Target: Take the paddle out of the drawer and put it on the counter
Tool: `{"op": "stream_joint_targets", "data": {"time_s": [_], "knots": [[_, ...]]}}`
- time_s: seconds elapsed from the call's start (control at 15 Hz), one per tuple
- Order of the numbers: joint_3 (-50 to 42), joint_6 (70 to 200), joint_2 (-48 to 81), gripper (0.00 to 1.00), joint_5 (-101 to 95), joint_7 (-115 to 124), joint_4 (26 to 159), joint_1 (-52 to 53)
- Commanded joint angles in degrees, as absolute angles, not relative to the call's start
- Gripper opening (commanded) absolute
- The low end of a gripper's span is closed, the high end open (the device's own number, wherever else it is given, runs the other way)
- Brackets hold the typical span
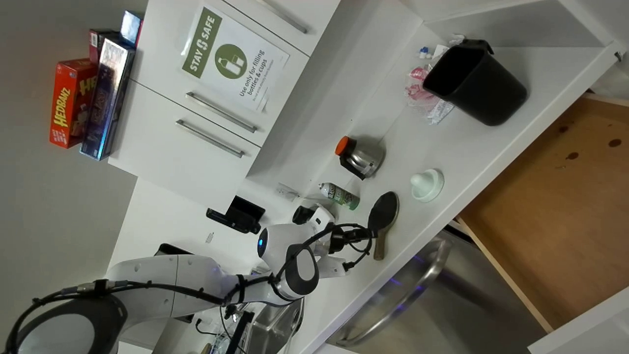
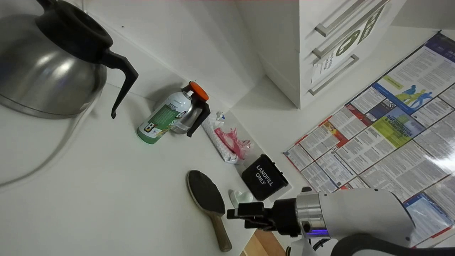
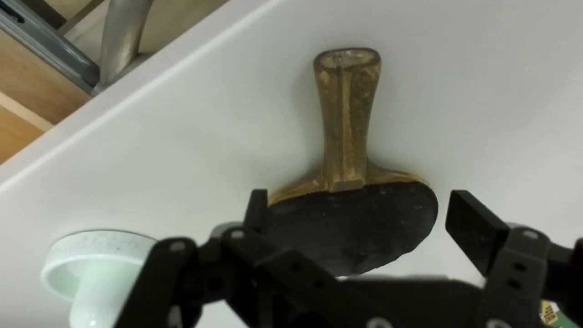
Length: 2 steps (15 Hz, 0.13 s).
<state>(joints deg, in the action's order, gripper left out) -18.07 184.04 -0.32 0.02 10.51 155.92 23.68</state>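
The end effector, spread and empty, hovers near the paddle on the table. The paddle is probably light and stiff, best gripped by its handle.

FREE: counter either side of paddle handle | OBSTACLES: pale green object, spray can near blade
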Motion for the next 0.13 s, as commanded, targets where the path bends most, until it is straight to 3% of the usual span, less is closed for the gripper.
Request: {"op": "stream_joint_targets", "data": {"time_s": [0.0,0.07], "knots": [[-9.84,183.82,-0.41,1.0,1.76,9.05,155.87,15.73],[-9.81,183.8,-0.41,1.0,1.76,9.05,155.87,15.63]]}}
